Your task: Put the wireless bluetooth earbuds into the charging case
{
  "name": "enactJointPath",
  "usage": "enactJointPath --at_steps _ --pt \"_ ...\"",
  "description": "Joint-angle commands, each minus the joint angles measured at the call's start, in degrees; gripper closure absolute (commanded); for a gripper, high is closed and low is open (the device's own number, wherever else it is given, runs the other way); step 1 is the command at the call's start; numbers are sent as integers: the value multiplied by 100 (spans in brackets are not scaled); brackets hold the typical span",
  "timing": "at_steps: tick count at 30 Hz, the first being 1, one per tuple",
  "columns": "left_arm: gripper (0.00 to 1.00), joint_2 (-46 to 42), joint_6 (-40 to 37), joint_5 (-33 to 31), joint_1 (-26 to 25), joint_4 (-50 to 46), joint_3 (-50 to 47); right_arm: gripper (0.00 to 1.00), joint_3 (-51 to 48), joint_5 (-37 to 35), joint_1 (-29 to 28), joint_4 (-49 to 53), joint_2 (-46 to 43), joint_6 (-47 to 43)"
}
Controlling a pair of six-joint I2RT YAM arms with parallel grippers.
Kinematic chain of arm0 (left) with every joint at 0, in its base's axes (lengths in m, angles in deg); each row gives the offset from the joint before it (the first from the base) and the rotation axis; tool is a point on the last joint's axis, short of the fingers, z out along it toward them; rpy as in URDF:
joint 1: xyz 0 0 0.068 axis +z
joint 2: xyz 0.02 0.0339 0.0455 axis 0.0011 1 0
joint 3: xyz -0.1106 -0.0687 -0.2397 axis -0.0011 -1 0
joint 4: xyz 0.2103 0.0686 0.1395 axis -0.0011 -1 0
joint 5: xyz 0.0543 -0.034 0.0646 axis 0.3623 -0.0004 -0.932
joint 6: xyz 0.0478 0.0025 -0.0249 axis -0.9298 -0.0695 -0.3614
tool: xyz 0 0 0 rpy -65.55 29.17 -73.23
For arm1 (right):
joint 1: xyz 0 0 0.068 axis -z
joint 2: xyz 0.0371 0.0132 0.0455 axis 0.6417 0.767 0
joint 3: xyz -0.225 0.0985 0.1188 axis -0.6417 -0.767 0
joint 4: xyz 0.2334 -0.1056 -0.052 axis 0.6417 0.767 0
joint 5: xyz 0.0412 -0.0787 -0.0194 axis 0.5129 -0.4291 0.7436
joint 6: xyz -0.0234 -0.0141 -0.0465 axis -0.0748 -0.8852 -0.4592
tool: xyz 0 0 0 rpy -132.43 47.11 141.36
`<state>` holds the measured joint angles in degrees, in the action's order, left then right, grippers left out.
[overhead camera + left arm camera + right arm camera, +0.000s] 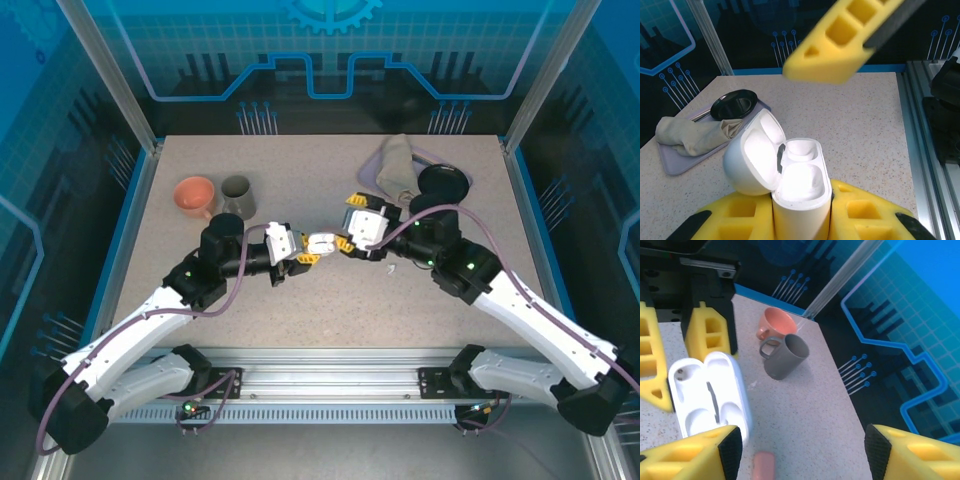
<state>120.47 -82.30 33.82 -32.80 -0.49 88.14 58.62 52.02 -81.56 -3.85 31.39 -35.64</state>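
My left gripper (800,212) is shut on the white charging case (800,185), holding it upright by its lower body with the lid swung open to the left. Its two wells look plain white, and I cannot tell whether an earbud sits in either. In the top view the case (322,243) hangs mid-table between the left gripper (303,256) and the right gripper (347,243). The right gripper (800,455) is open just beside the case (707,395), nothing between its fingers. Below it a blurred salmon-pink object lies on the table.
An orange cup (195,195) and a grey mug (237,195) stand at the back left. A lilac tray (670,162) at the back right holds a crumpled cloth (690,135) and a black dish (733,104). A tiny white speck (392,268) lies near the right arm.
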Motion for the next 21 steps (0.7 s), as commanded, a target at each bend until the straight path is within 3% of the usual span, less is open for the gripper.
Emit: enactJointPath --at_steps 1,6,10,15,21 --pt "100 -103 174 -32 -51 449 -121 26 -171 -10 311 -30 -445 704" --pt "100 -288 462 -265 -54 798 -420 12 -303 -451 1103 444 -713 2072" --pt "100 -449 645 -318 -53 858 -554 10 -211 -61 1870 1257 -521 2964" --pt "100 -600 829 -401 -48 889 -674 14 126 360 2444 2404 390 3646" --pt "100 -636 873 -424 -53 828 -650 26 484 750 2715 2920 1790 3965"
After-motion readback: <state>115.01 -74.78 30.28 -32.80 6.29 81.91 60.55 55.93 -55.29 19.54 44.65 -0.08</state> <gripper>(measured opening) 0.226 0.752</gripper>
